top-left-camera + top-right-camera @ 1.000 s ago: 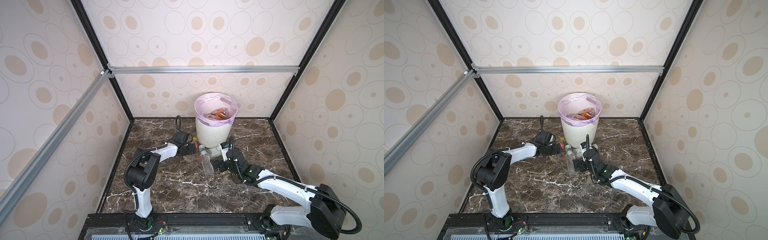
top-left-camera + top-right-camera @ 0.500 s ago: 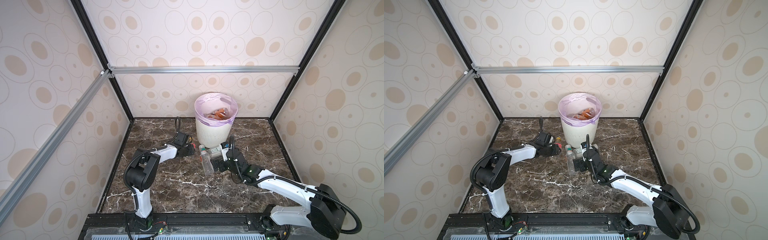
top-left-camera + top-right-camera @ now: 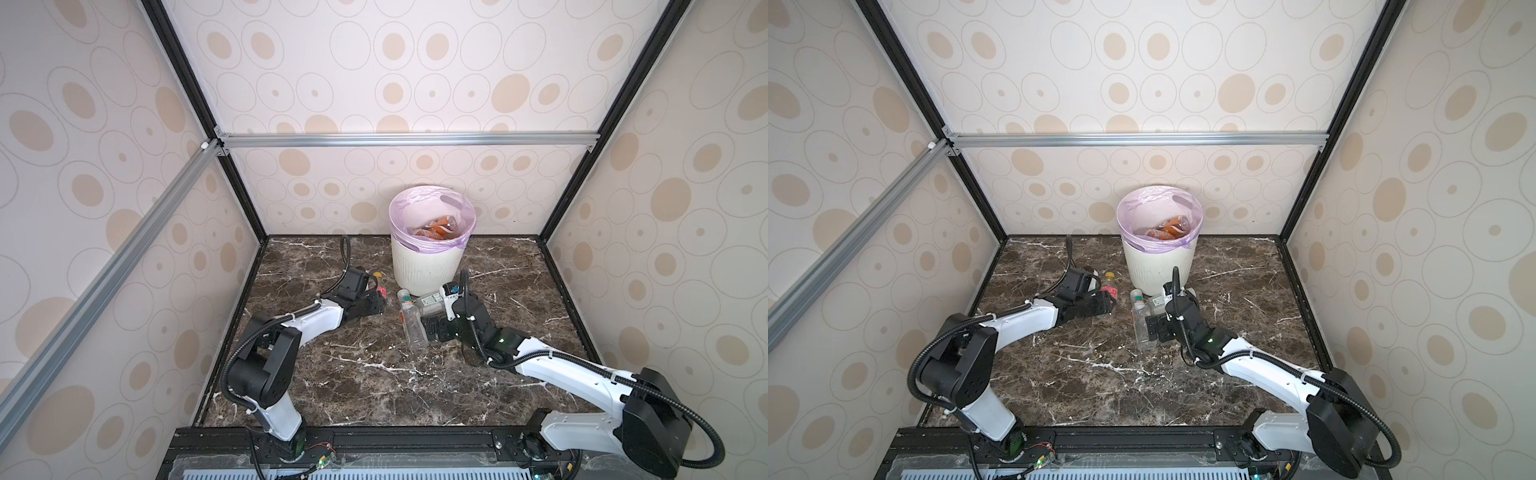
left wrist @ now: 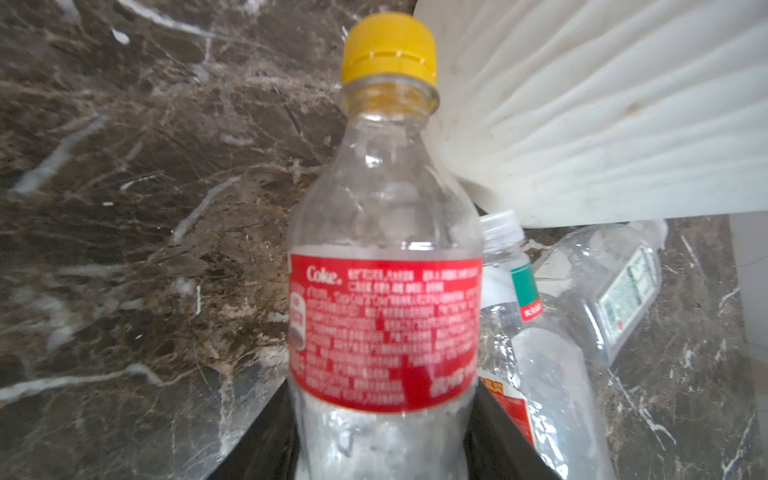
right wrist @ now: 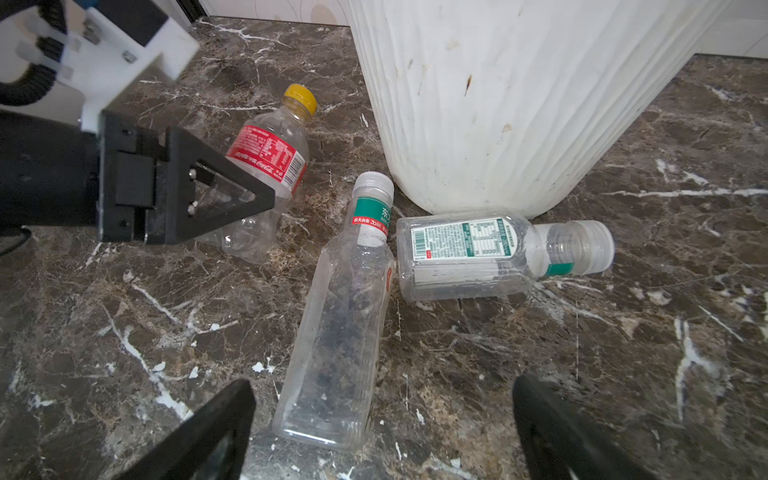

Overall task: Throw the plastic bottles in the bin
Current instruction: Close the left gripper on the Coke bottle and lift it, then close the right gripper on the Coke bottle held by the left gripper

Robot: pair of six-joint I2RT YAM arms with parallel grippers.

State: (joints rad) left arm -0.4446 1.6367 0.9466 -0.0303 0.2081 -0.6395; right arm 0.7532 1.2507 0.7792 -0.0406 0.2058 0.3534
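Left gripper [image 3: 379, 302]: low over the marble table [image 3: 353, 374], its jaws pressed against both sides of the Coke bottle [image 5: 266, 153]; I judge this a pinch on the lower body.
Coke bottle: held in the left gripper's jaws, just left of the bin [image 3: 424, 266], yellow cap pointing away from the arm. It seems empty. The red label reads "Coke"; the small white print under it is too fine to read.
Step in hand: the grasp looks made and the lift has just begun.
Next move: it calls for raising the bottle higher than the lilac liner, carrying it over the opening, then letting go. The bin wall is near, so the rise should come first.
Tall clear bottle [image 5: 345, 316]: lies beside the bin foot; green neck label, red strip that seems to read "农夫山泉".
Short clear bottle [image 5: 465, 257]: lies crosswise, touching the tall one and near the bin foot; barcode and a printed table, not readable.
Bin: at the back centre; orange bottles [image 3: 436, 228] are inside.
Right gripper [image 5: 382, 386]: spread wide, empty, the tall bottle's base between its jaws.
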